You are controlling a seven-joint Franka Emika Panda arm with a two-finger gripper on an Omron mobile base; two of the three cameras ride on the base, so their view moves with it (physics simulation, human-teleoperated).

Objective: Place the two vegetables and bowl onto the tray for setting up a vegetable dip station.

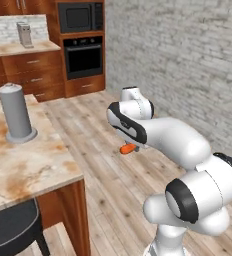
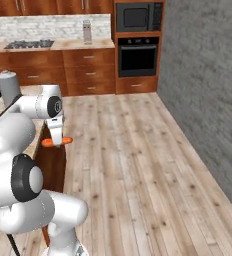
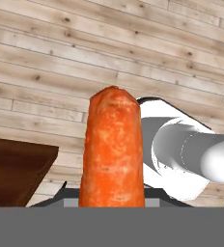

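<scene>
Well off the island, the white robot arm with dark joints [image 1: 188, 150] bends out over the pale plank floor [image 2: 148, 160], probably because it is carrying its load from where it was picked up toward the board, which I judge is somewhere out of these views. The marbled beige stone counter on reddish-brown wooden cabinets [image 1: 33, 165] runs along the left; its near right corner lies well apart from the arm in the left base view. Standing upright near the counter's far edge is a tall grey cylinder on a flared base [image 1: 16, 113], not part of the job.

Clasped in the two-finger gripper [image 2: 57, 141] is the small tapered orange carrot [image 2: 56, 142]. It lies roughly level and crosswise to the hand in the right base view, both ends poking out past the fingers, above the floor just off the counter's edge. From the hand camera the carrot [image 3: 113, 149] rises lengthwise up the middle, so the jaws grasp it near its centre, a hold that should keep it from tipping. The carrot is therefore in the air and not yet on the tray.
</scene>
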